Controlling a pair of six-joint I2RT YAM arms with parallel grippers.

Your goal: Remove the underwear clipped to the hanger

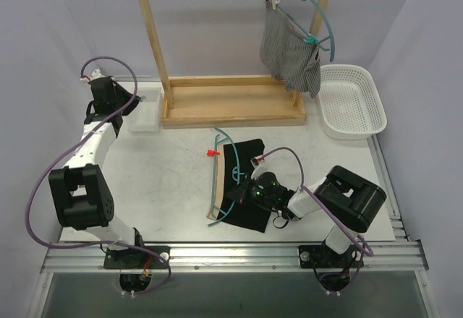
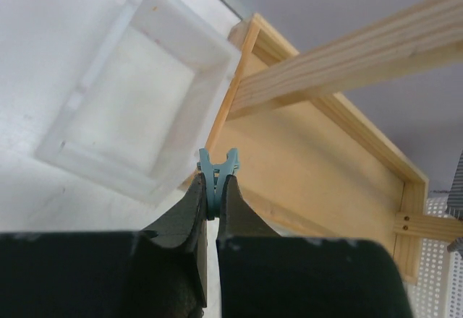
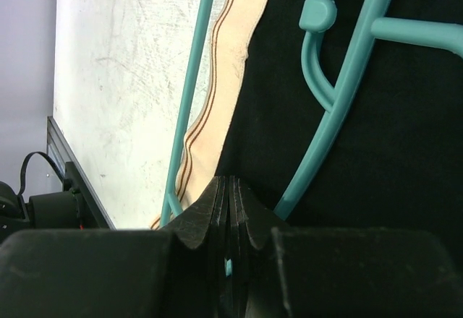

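Observation:
The black underwear [image 1: 246, 153] with a tan waistband [image 1: 215, 204] lies flat on the table with a teal hanger [image 1: 233, 188] across it. My right gripper [image 1: 244, 188] is shut, its tips [image 3: 230, 184] down on the black cloth [image 3: 376, 152] beside the hanger's bar [image 3: 325, 137]; a sliver of teal shows between the fingers. The grey striped underwear [image 1: 286, 54] hangs clipped to a second teal hanger [image 1: 323, 14] on the wooden rack. My left gripper [image 2: 214, 188] is shut on a small teal clip [image 2: 216, 165], held above the table by a white tray [image 2: 130, 108].
The wooden rack's base [image 1: 231, 105] stands at the back middle. A white perforated basket [image 1: 352, 101] sits at the back right. The small white tray [image 1: 145, 121] is at the back left. A red clip [image 1: 212, 152] sits on the table hanger near the waistband.

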